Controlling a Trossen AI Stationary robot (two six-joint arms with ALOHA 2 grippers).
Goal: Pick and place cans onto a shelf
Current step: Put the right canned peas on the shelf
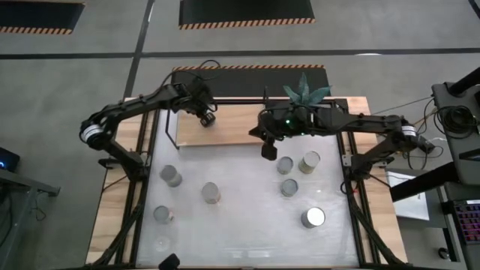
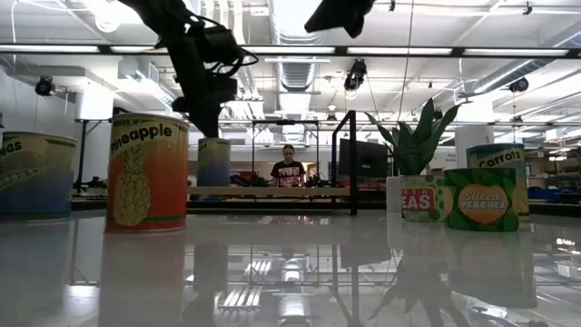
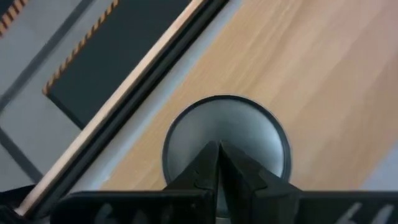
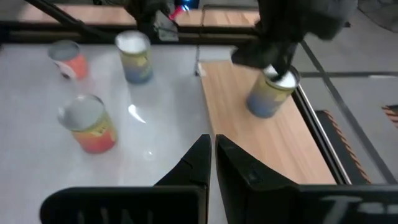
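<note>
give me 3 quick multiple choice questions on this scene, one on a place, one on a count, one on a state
1. The left hand is above:
A) the shelf
B) a sink
C) a drawer

2. How many cans stand on the shelf?
A) one
B) three
C) five

3. The right hand is:
A) wide open
B) shut on a can
C) shut and empty

Answers:
1 A, the high view shows it over the wooden board.
2 A, only the can under the left hand is on it.
3 C, the right wrist view shows its fingers together with nothing between.
</note>
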